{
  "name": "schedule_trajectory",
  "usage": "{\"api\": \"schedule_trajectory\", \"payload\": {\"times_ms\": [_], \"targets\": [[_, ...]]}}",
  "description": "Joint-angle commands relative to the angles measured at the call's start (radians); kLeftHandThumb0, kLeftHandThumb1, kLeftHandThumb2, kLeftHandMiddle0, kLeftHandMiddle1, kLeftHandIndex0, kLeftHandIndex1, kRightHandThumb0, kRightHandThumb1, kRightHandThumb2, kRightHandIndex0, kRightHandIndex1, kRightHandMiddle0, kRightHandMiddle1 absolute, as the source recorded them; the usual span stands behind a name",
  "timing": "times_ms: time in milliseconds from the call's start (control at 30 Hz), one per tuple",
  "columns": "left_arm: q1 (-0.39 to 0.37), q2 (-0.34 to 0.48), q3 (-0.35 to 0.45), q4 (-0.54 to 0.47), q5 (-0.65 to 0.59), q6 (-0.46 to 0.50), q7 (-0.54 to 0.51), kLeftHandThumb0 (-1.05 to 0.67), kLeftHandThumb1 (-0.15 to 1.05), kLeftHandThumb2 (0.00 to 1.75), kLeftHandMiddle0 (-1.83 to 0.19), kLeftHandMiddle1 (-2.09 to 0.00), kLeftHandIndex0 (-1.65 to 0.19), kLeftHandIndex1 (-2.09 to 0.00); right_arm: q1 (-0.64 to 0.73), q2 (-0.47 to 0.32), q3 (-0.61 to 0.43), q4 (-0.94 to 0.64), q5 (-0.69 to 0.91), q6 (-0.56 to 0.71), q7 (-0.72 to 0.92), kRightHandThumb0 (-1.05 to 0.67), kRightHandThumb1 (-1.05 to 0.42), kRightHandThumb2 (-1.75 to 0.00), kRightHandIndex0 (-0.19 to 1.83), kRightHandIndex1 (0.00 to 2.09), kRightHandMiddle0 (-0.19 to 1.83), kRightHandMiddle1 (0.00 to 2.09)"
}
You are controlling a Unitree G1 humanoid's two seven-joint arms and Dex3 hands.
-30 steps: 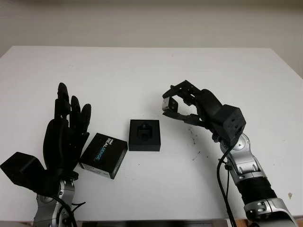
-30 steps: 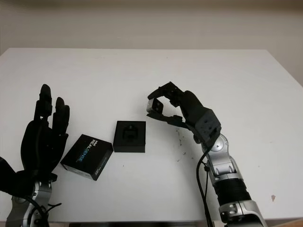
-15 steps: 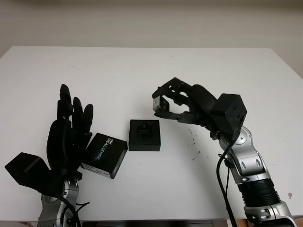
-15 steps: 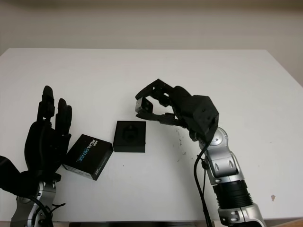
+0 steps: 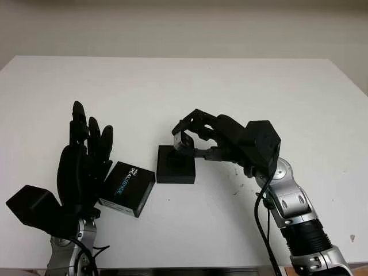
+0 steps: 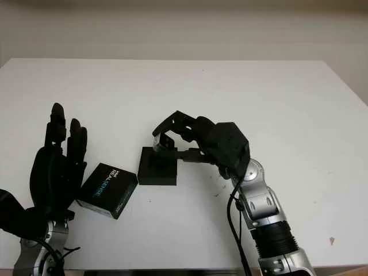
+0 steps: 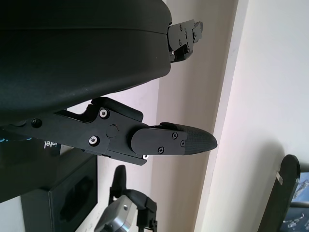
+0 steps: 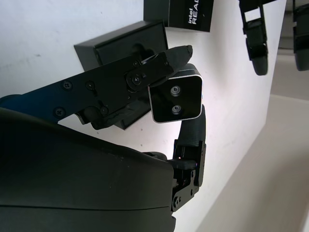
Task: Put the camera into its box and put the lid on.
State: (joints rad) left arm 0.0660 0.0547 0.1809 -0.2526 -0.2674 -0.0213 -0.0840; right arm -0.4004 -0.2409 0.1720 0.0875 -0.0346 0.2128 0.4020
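Note:
My right hand (image 5: 191,138) is shut on the small silver camera (image 5: 182,142), also seen as the silver camera (image 8: 175,99) pinched between its fingers. It holds the camera just above the open black box (image 5: 175,168), over the box's far edge; I cannot tell whether they touch. The box's foam recess is partly hidden by the hand. The black lid (image 5: 126,188) with RealSense lettering lies flat on the table, left of the box. My left hand (image 5: 83,164) is open and upright beside the lid's left edge.
The white table (image 5: 184,86) stretches bare behind the box and on the right. A few dark specks (image 5: 234,167) mark the surface under my right wrist. The table's front edge runs close below the lid.
My right hand has carried the camera left and down, from right of the box to just over it. The left hand has hardly moved.

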Motion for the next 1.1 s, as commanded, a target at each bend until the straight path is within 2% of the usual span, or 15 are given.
{"api": "schedule_trajectory", "payload": {"times_ms": [0,100,300,567,1067], "targets": [[-0.007,-0.001,-0.005,-0.020,0.008,0.007,0.006,-0.53,1.05,0.29,0.19,0.00,0.19,0.00,0.001,0.006,0.001,-0.026,0.000,-0.004,0.000,-0.43,-0.95,-0.05,0.26,0.04,0.28,1.80],[-0.008,0.000,-0.011,-0.023,0.017,0.010,0.013,-0.53,1.05,0.29,0.19,0.00,0.19,0.00,0.008,0.010,0.011,-0.013,-0.010,-0.039,-0.004,-0.43,-0.95,-0.06,0.26,0.04,0.28,1.81],[-0.006,-0.005,-0.015,-0.031,0.017,0.017,0.022,-0.53,1.05,0.28,0.19,0.00,0.19,0.00,0.018,0.018,0.026,-0.016,-0.038,-0.013,-0.018,-0.40,-0.97,-0.06,0.24,0.03,0.24,1.76],[-0.004,-0.006,-0.017,-0.028,0.020,0.014,0.026,-0.53,1.05,0.28,0.19,0.00,0.19,0.00,0.023,0.034,0.037,0.016,-0.053,-0.044,-0.034,-0.39,-0.97,-0.05,0.23,0.03,0.22,1.77],[-0.001,-0.017,-0.022,-0.022,0.030,0.007,0.032,-0.53,1.05,0.27,0.19,0.00,0.19,0.00,0.006,0.036,0.048,0.159,-0.112,-0.204,-0.072,-0.39,-0.97,-0.05,0.24,0.05,0.25,1.75]]}}
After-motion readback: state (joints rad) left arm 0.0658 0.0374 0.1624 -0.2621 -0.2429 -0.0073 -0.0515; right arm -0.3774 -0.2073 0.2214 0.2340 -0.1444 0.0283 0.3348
